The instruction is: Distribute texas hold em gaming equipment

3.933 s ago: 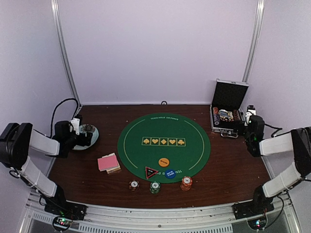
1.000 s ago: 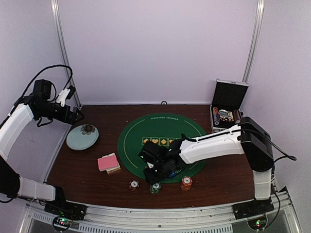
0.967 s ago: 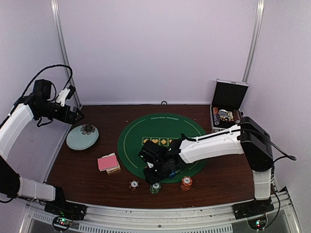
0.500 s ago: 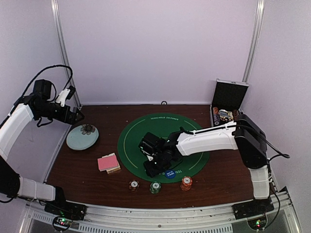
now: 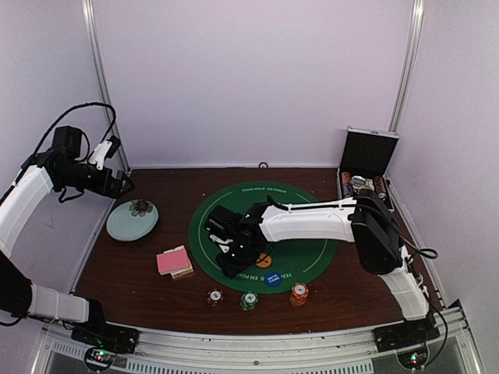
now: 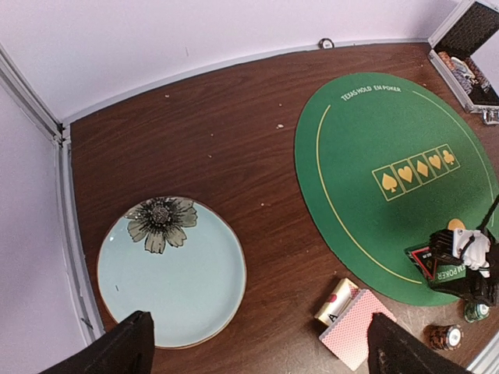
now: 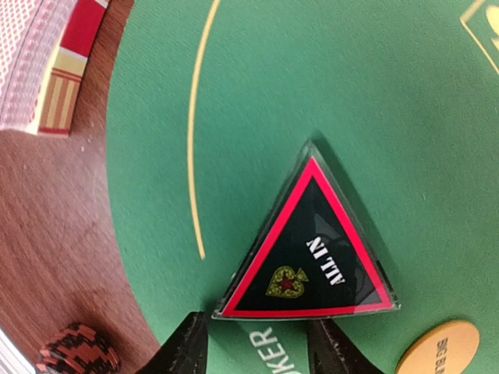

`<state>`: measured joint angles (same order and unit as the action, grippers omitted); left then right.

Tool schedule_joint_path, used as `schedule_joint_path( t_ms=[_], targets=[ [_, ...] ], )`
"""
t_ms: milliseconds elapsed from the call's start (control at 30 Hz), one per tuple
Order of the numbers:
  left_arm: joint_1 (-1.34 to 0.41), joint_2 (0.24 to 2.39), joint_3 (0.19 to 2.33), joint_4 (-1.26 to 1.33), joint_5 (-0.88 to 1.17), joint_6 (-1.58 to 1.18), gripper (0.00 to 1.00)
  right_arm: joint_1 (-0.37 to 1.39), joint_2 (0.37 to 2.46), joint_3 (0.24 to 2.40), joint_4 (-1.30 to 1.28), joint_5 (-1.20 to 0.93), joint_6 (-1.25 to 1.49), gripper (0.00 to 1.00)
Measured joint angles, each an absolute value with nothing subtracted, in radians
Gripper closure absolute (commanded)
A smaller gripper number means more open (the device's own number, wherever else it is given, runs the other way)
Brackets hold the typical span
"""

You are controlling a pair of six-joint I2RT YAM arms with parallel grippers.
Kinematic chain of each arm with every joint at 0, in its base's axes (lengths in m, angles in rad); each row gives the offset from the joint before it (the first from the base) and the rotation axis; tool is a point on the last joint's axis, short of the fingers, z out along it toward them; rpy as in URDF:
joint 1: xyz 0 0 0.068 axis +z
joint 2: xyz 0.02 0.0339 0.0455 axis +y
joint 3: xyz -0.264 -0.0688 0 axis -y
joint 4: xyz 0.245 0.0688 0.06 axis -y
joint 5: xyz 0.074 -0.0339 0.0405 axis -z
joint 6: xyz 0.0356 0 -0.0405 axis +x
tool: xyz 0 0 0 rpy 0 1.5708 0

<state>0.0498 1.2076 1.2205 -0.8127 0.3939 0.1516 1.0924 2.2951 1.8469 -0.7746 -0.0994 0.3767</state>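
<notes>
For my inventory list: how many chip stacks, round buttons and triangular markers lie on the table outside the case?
Chip stacks: 3
Round buttons, orange and blue: 2
Triangular marker: 1
Total: 6

left arm (image 5: pixel 23 204) raised; left hand (image 6: pixel 263 352) splayed wide; right arm (image 5: pixel 312 220) extended; right hand (image 7: pixel 261 351) low, fingers parted
</notes>
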Motion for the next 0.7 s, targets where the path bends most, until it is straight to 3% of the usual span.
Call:
schedule_joint_path(
  t_ms=[333, 700],
  targets=[
    [0.050, 1.201, 1.221, -0.813, 0.385, 0.158, 0.03, 1.054, 2.452, 2.127, -0.868, -0.108, 0.280, 0.49],
    [0.050, 1.201, 1.221, -0.813, 0.376, 0.167, 0.02, 1.019, 2.379, 1.991, -0.807, -0.140, 0.271, 0.48]
  ],
)
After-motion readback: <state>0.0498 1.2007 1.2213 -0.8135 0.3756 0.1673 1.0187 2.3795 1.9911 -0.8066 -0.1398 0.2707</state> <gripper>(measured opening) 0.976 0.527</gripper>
